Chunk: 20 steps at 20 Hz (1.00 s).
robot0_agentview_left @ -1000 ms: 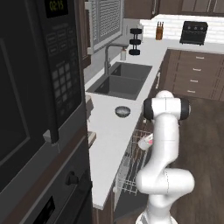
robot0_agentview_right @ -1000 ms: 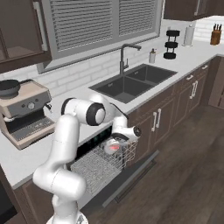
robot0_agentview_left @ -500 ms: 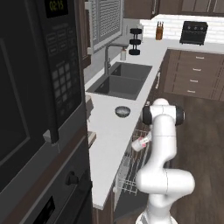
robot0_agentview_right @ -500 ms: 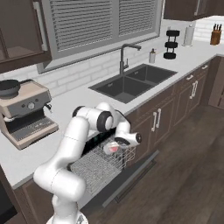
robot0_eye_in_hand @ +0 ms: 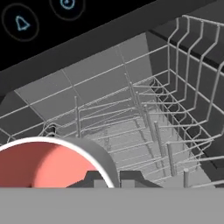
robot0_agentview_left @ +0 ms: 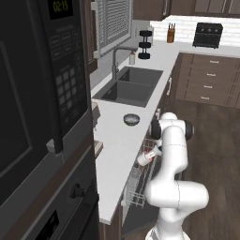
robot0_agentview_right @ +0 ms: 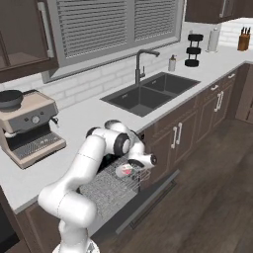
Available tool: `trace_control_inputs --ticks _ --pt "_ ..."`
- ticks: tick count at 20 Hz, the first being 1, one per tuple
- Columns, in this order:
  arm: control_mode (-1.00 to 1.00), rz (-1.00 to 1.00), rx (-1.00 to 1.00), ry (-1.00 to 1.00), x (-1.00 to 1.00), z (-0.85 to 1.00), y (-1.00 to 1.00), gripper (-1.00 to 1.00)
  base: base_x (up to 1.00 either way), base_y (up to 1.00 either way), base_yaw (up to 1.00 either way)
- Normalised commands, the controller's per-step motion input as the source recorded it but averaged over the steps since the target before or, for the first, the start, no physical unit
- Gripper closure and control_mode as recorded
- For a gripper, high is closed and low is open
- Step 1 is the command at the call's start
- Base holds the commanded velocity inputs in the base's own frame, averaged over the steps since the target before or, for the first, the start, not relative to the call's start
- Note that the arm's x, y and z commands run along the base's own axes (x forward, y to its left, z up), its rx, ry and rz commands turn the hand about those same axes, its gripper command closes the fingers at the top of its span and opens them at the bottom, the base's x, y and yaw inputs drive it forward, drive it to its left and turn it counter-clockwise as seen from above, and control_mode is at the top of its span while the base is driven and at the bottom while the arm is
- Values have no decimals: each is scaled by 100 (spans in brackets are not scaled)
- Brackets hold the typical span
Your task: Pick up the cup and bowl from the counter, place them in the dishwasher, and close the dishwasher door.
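The pale cup (robot0_agentview_left: 144, 159) with a red inside (robot0_agentview_right: 126, 170) hangs tilted just over the dishwasher's white wire rack (robot0_agentview_right: 104, 190), and my gripper (robot0_agentview_right: 133, 165) is shut on its rim. In the hand view the cup (robot0_eye_in_hand: 48, 168) fills the lower left, with the rack's wires (robot0_eye_in_hand: 144, 118) close below it. The grey bowl (robot0_agentview_left: 131, 119) stands on the counter (robot0_agentview_left: 117, 145) between the sink and the dishwasher, behind and left of my gripper (robot0_agentview_left: 150, 153). The dishwasher door (robot0_agentview_right: 150, 200) lies folded down and open.
A dark sunken sink (robot0_agentview_right: 148, 94) with a faucet (robot0_agentview_right: 141, 62) lies beyond the bowl. A coffee machine (robot0_agentview_right: 29, 128) stands on the counter at the left. A tall oven and microwave column (robot0_agentview_left: 42, 117) borders the counter's near end. Wooden floor (robot0_agentview_right: 212, 188) spreads out in front of the cabinets.
The arm has lowered the cup slightly over the rack. The bowl has not moved.
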Motion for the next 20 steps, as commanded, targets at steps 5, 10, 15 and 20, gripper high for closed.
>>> trace_control_inputs --ticks 5,10,15,20 --pt "-100 0 -3 3 -3 -80 -4 100 0 0 0" --pt "-100 0 -6 9 -49 -95 -39 -100 0 0 0" --pt "-100 0 0 12 -95 -36 -67 -100 0 0 0" --pt "-100 0 4 -6 -87 65 -39 -100 0 0 0"
